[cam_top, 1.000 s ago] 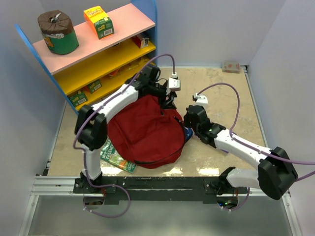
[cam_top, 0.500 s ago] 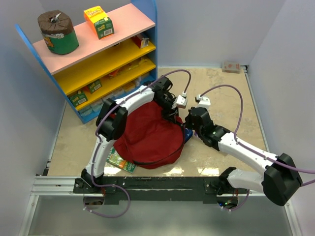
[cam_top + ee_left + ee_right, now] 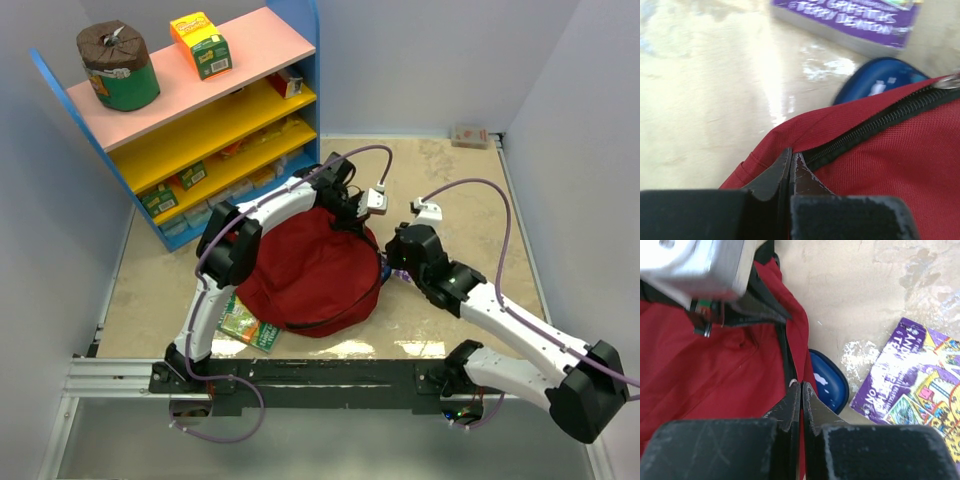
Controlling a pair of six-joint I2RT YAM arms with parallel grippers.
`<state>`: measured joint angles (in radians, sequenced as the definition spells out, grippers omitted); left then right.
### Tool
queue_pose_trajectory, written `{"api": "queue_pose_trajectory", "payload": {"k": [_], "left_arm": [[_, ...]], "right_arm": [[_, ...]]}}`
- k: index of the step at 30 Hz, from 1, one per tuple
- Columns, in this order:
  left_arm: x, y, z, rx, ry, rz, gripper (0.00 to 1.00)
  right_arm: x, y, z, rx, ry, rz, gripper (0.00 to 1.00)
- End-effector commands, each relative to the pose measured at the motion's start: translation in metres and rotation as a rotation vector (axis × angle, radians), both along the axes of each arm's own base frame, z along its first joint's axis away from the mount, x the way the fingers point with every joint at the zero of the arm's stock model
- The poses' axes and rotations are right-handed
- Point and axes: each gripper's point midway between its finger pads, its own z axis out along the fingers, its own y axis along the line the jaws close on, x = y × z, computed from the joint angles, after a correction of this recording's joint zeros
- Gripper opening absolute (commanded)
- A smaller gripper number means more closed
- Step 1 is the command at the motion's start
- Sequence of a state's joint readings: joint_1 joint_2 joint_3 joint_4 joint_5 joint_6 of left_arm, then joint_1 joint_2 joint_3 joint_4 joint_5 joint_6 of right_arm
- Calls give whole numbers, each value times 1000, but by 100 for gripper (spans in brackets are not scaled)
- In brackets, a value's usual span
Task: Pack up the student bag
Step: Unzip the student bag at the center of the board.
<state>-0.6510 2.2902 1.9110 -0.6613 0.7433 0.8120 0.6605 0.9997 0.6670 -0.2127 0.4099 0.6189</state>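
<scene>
The large dark-red soft fabric backpack point(image 3: 310, 275) lies slumped on the marbled beige counter point(image 3: 460, 190). The left hand point(image 3: 791, 156) is clenched, its tips against the backpack's far right rim where the black zipper point(image 3: 875, 125) begins; whether cloth is pinched I cannot tell. The right hand point(image 3: 801, 386), also clenched, hangs over the backpack's right edge, just beside a blue oval pencil case point(image 3: 827, 382) that touches the backpack.
</scene>
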Motion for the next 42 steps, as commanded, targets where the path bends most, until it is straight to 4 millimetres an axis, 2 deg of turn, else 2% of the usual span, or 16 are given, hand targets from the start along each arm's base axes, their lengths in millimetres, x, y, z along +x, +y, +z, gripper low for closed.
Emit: {"api": "queue_pose_trajectory", "payload": {"k": [1,6,9,12,18,23,30,31,32,34,35,36,38,39,41,42], "left_arm": [[55,-7,30,-30,-145,221,0],[99,0,38,3,-246,428,0],[111,5,36,28,-255,513,0],[113,6,40,30,-238,558,0],[103,4,41,45,-238,569,0],[105,3,44,36,-238,597,0],[102,-2,46,19,-225,581,0],[102,0,48,19,-223,582,0],[98,1,46,23,-212,575,10],[92,3,57,6,-218,562,23],[85,7,50,22,-206,554,37],[81,8,63,5,-212,550,43],[72,15,62,18,-198,545,51],[67,17,78,-5,-209,541,54],[57,25,78,10,-203,534,56],[52,28,96,-16,-217,527,57]], "right_arm": [[-9,-12,8,21,-10,-38,0],[-25,-20,13,39,2,-36,0],[-34,-17,17,61,7,-9,0],[-42,-9,27,103,-2,38,0],[-61,34,40,137,1,199,0],[-89,73,33,133,55,347,0],[-94,72,35,134,60,331,1],[-93,70,36,132,59,320,8],[-91,65,36,120,56,301,15],[-89,62,38,114,51,278,21],[-89,60,38,106,51,268,33],[-88,59,38,110,55,258,37],[-88,55,33,84,69,240,46],[-86,52,34,76,67,222,50],[-85,45,34,58,77,186,57],[-83,43,41,69,60,169,57]]}}
